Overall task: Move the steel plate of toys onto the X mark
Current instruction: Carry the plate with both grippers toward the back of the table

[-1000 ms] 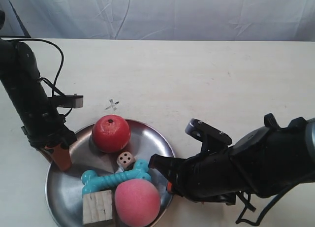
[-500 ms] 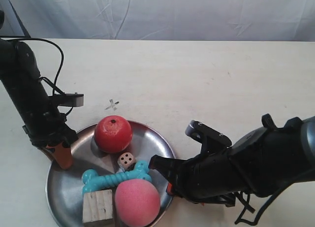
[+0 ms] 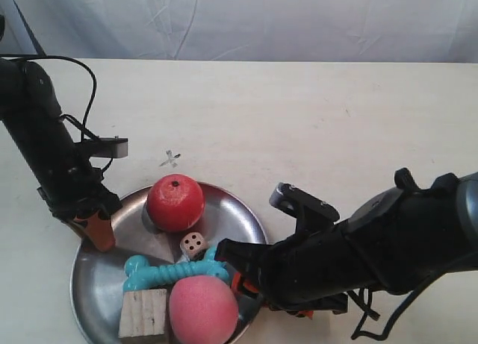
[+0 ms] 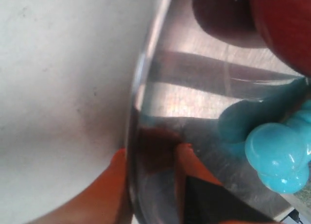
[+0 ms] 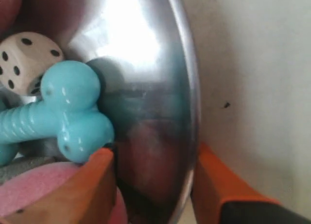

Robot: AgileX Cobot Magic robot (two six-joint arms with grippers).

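The steel plate (image 3: 95, 278) sits near the table's front edge. It holds a red apple (image 3: 175, 203), a white die (image 3: 193, 245), a turquoise bone (image 3: 175, 271), a wooden cube (image 3: 143, 314) and a pink peach (image 3: 203, 310). My left gripper (image 3: 97, 236) is shut on the plate's left rim (image 4: 141, 88), one orange finger inside and one outside (image 4: 153, 153). My right gripper (image 3: 237, 280) is part open at the opposite rim (image 5: 184, 88), astride it (image 5: 153, 153) beside the bone (image 5: 63, 107). The faint X mark (image 3: 170, 160) lies just beyond the plate's far rim.
A pale cloth backdrop (image 3: 246, 19) hangs behind the table's far edge. A black cable (image 3: 86, 75) loops off the left arm. The bulky right arm (image 3: 388, 247) covers the front right of the table.
My right arm has shifted slightly left. The apple has hardly moved. My left gripper has shifted slightly.
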